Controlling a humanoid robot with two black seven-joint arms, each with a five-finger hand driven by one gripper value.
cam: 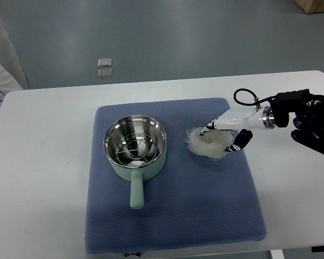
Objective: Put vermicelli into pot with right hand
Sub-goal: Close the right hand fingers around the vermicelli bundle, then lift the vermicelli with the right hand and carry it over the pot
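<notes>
Vermicelli (208, 143) lay as a pale, loose nest on the blue mat (173, 216), just right of the pot (135, 148) and apart from its rim. The right hand (227, 135) reached in from the picture's right edge and sat over the nest's right half, its white fingers (218, 123) curled down around the strands; they appeared to be grasping the bundle, though whether it had left the mat could not be told. No left arm showed anywhere.

The relation that mattered: the pot stood directly to the left of the hand, so the carry would likely run leftward across the short gap of mat and over the near rim. The nest had no clear long axis, being roughly round. The pot's handle (136, 194) pointed toward the robot, clear of that path. A wire rack (132, 148) sat inside the steel bowl. Loose strands trailing at the nest's left edge could snag on the rim. The mat covered the middle of the white desk (43, 162)
</notes>
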